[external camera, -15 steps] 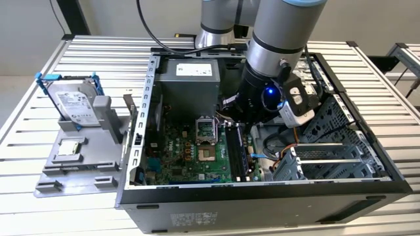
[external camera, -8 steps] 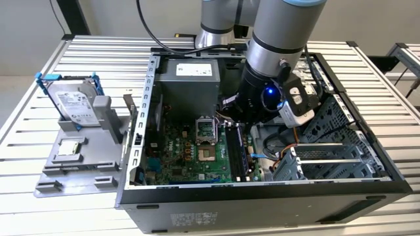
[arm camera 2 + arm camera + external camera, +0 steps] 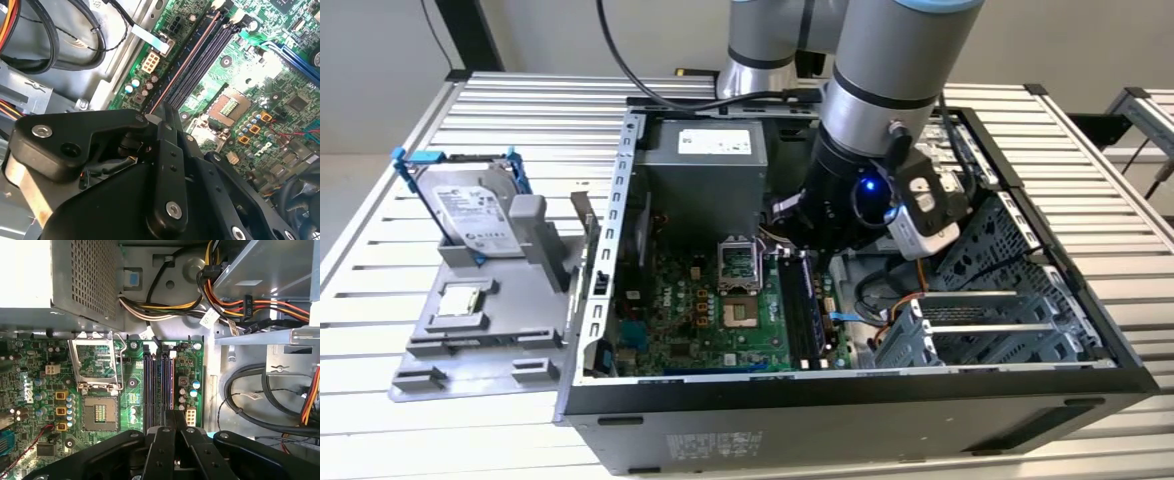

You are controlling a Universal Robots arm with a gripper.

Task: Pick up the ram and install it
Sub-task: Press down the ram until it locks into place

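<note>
My gripper (image 3: 807,250) reaches down inside the open computer case (image 3: 854,400), over the memory slots (image 3: 152,385) of the green motherboard (image 3: 680,300). The ram (image 3: 185,62) shows edge-on as a thin long stick with a reddish edge. It stands in line with the slot nearest the board's edge, beside the empty black slots. In both wrist views the black fingers (image 3: 167,130) are closed together on the near end of the ram (image 3: 172,385). I cannot tell how deep it sits in the slot. In the exterior view the ram (image 3: 803,305) runs lengthwise below the gripper.
An open CPU socket (image 3: 100,412) lies beside the slots. Bundled cables (image 3: 165,307) and the power supply (image 3: 707,150) crowd the far end; a metal drive cage (image 3: 987,320) stands on the exterior view's right. Outside the case, a hard drive (image 3: 467,210) rests on a grey stand.
</note>
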